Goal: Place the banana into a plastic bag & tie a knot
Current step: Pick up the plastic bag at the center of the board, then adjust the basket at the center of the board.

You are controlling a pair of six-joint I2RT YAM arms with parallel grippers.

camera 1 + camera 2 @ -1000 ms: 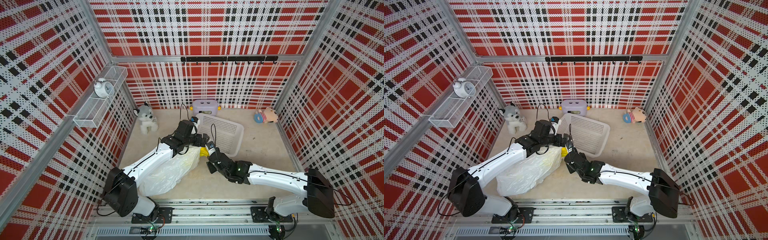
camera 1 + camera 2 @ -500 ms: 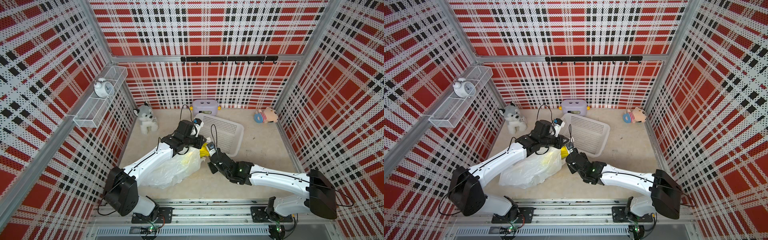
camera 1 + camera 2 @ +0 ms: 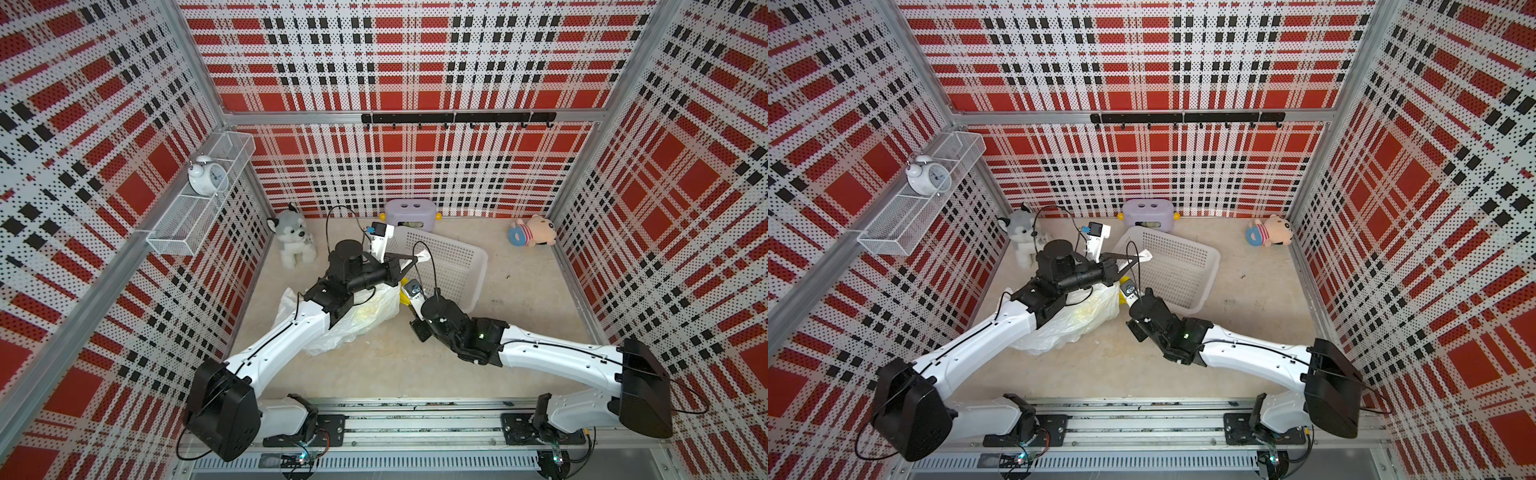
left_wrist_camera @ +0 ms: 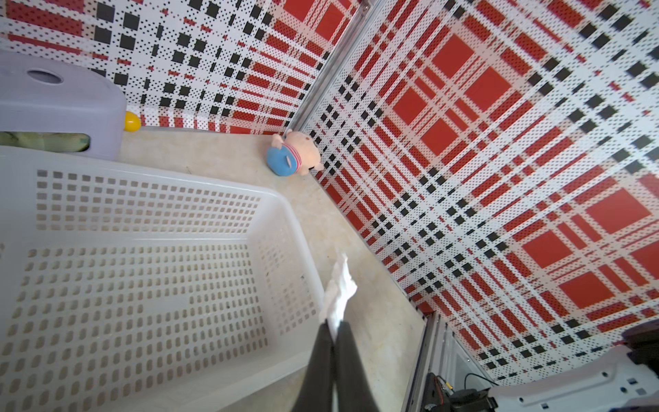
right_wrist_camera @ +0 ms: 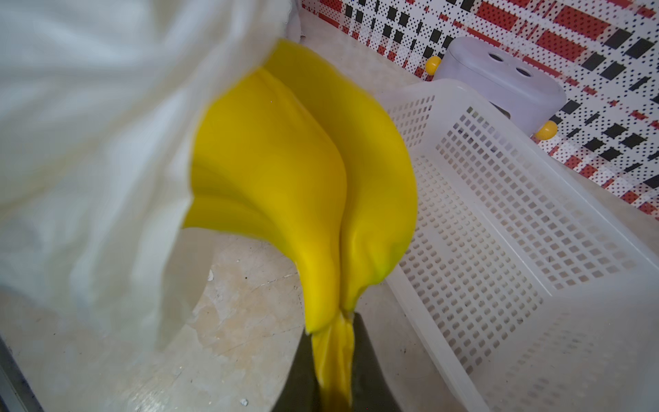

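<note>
Banana [image 5: 303, 178] is gripped by its stem in the clenched right hand [image 5: 333, 356], far end under the plastic bag [image 3: 357, 316] edge. The left hand [image 4: 334, 326] is clamped on a bag strip over the white basket [image 3: 457, 266]. Beige, scuffed bench [image 3: 374, 365]; red plaid perforated walls [image 3: 415, 62].

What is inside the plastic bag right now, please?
The banana reaches partway into the mouth of the plastic bag, its stem outside in the shut right gripper. Its tips are covered by the film; anything deeper is hidden.
</note>
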